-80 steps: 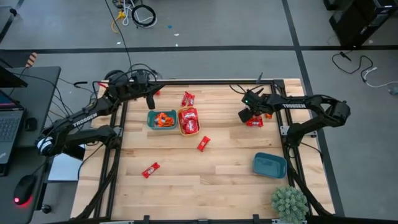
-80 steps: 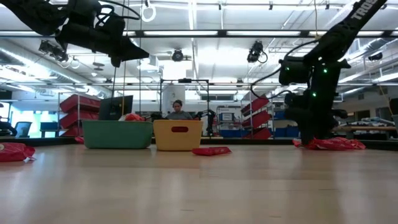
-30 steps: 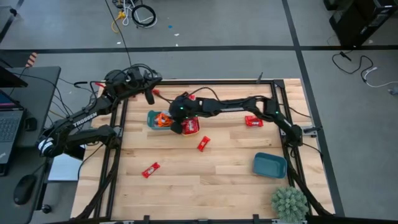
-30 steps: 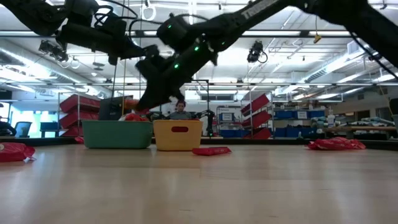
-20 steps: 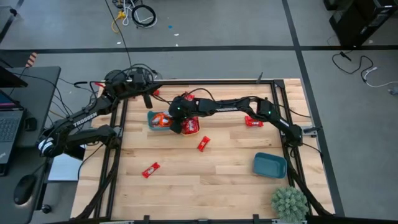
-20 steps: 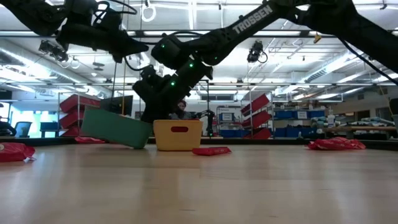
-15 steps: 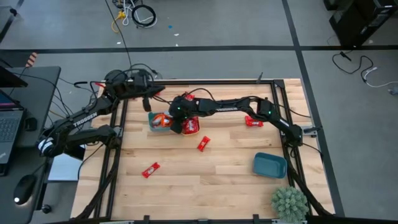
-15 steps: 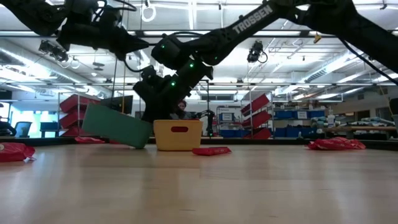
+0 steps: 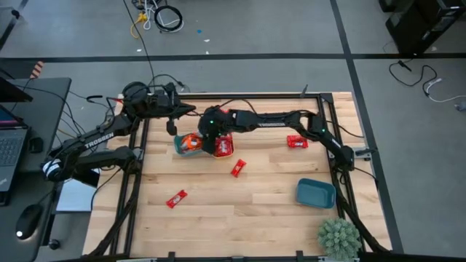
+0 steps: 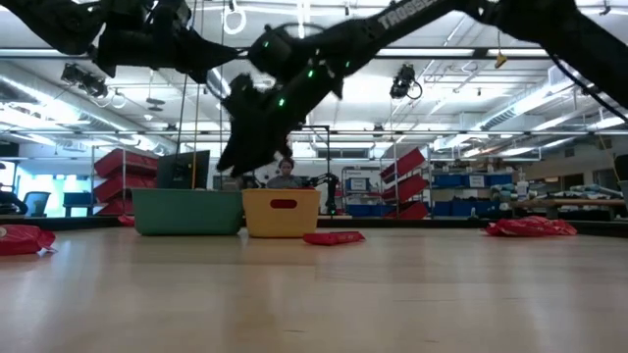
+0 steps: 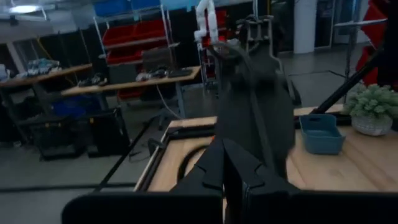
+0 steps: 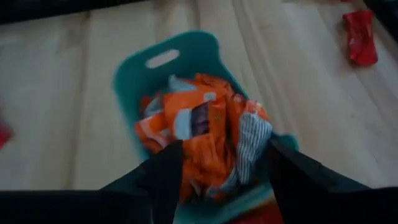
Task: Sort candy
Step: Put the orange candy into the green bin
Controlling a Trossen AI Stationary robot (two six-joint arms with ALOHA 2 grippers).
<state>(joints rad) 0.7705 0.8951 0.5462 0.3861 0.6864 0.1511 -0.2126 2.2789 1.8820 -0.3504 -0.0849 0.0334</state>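
Note:
The teal bowl (image 9: pixel 188 144) stands flat on the table at the far left, holding orange candy (image 12: pixel 199 130). The yellow bowl (image 9: pixel 223 146) beside it holds red candy. My right gripper (image 12: pixel 217 180) hangs open just above the teal bowl, a finger to either side of the orange heap, touching nothing; in the low view my right gripper (image 10: pixel 232 165) is clear of the rim. My left gripper (image 9: pixel 187 111) is shut and empty, raised over the table's far left corner. Loose red candies lie at mid-table (image 9: pixel 238 168), near left (image 9: pixel 177 198) and far right (image 9: pixel 296 141).
A blue bowl (image 9: pixel 315 193) sits by the right edge, with a potted plant (image 9: pixel 338 236) at the near right corner. The black frame rails run along the table's left and right sides. Bare wood lies across the near half.
My right gripper has risen from the teal bowl. The bowl, which stood tipped with its left end raised half a second ago, has dropped back flat on the table. My left gripper has tilted up from pointing slightly down to pointing level toward the table's right.

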